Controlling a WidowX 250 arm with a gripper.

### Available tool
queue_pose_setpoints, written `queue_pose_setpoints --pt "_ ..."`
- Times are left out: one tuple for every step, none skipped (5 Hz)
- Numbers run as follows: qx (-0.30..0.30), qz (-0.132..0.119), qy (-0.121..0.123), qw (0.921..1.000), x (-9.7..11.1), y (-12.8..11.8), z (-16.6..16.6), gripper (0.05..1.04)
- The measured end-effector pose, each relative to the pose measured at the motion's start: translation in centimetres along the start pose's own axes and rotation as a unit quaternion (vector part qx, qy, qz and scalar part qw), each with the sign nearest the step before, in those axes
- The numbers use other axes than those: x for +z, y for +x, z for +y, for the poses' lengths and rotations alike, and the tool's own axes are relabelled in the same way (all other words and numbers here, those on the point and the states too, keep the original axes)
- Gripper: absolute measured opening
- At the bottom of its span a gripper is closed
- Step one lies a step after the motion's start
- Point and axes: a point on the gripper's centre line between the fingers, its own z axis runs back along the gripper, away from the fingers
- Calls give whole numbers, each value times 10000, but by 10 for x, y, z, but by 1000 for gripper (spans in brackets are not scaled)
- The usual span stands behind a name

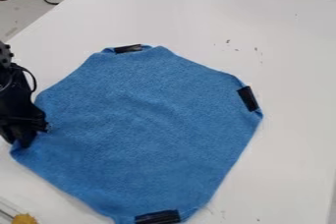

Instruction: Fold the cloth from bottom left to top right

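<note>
You have the blue cloth (144,125) spread on the worktop (295,61), with the gripper (23,138) at its lower-left edge, presumably to start the fold, though you cannot tell whether it grips

I'm seeing a blue, roughly eight-sided fabric cloth (144,120) lying spread on the white table (292,134), black tape strips (248,98) marking three edges.

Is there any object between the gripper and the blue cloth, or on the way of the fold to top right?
Nothing visible stands between the gripper and the blue cloth; the gripper is at its left corner. Across to the top right I see no obstacle, only a flat black strip on the cloth's right corner.
</note>
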Motion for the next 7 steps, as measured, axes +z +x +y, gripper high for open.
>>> queue_pose_setpoints --pt "233 106 126 9996 12 -12 14 116" --pt "372 121 398 9984 31 -19 30 73" --pt "280 143 587 9978 51 -9 36 68" --pt "-34 204 588 9981 64 12 14 68" --pt "-250 210 423 9986 73 32 -29 68" --pt "-428 243 291 9984 71 41 -58 68" --pt "-691 262 173 9971 66 50 -86 68"
